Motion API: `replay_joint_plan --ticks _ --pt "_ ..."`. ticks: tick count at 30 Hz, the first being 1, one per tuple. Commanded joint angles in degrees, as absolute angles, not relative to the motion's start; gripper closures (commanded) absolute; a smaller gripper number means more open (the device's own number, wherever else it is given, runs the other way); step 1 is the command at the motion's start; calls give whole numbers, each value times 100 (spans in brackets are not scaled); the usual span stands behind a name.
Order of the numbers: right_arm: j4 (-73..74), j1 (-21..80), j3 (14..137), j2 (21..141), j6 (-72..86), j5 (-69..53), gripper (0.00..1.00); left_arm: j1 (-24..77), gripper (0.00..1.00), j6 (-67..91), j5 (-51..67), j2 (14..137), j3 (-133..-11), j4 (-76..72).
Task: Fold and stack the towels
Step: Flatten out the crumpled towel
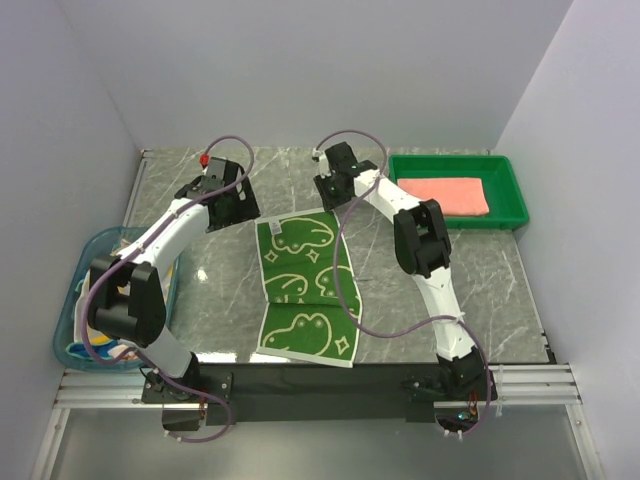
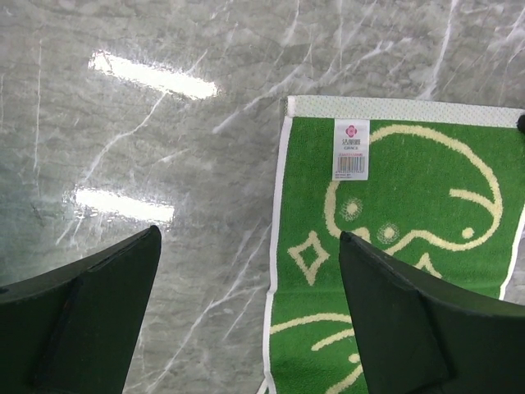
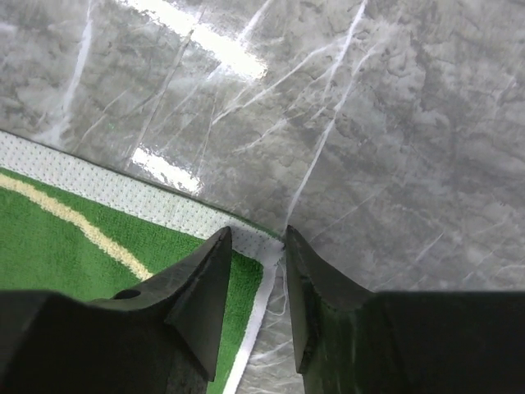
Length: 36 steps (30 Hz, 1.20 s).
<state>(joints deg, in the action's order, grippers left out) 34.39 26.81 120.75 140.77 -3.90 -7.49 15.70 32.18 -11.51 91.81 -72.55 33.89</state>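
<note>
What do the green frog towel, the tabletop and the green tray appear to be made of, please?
Green frog towel: seemingly terry cloth, matte and nubby, with a woven white hem and sewn label.
Tabletop: grey, white-veined marble look, glossy enough to mirror the lights; stone or laminate, unclear.
Green tray: probably moulded plastic, smooth and uniform.

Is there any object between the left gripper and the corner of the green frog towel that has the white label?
Nothing visible stands in the way. The left gripper hangs open with its jaws on either side of the green towel's left edge, just short of the labelled corner. Between them there is only bare marble table and the towel itself.
</note>
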Motion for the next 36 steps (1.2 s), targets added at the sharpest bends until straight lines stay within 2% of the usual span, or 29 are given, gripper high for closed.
replay_joint_plan --ticks 1,7,13,14,17,22,29,31,33,36 --pt "3560 2777 11963 14160 -281 -642 62 1538 5 3173 -1002 9281 -7356 3278" --pt "3437 2795 11418 13870 -228 -624 65 1529 6 3155 -827 9430 -7365 3261" --pt "3262 2839 10935 13581 -123 -527 86 1538 11 3111 -580 9720 -7488 3199" --pt "3008 2848 10786 13483 -97 -571 92 1538 12 3120 -615 9773 -7540 3199" --pt "2577 2848 10319 13167 -9 -650 100 1538 15 3138 -528 10080 -7821 3208" --pt "2127 2839 9809 12911 167 -563 100 1538 21 3103 -536 10950 -8621 3375" --pt "1785 2830 9510 12823 193 -606 100 1547 42 3138 -658 11961 -9631 3612" --pt "1749 2830 9457 12797 220 -624 100 1547 44 3155 -878 12111 -9703 3753" --pt "1696 2830 9413 12771 229 -642 100 1547 50 3146 -949 12155 -9694 3701" --pt "1653 2830 9387 12762 229 -642 100 1547 51 3173 -888 12225 -9668 3656"
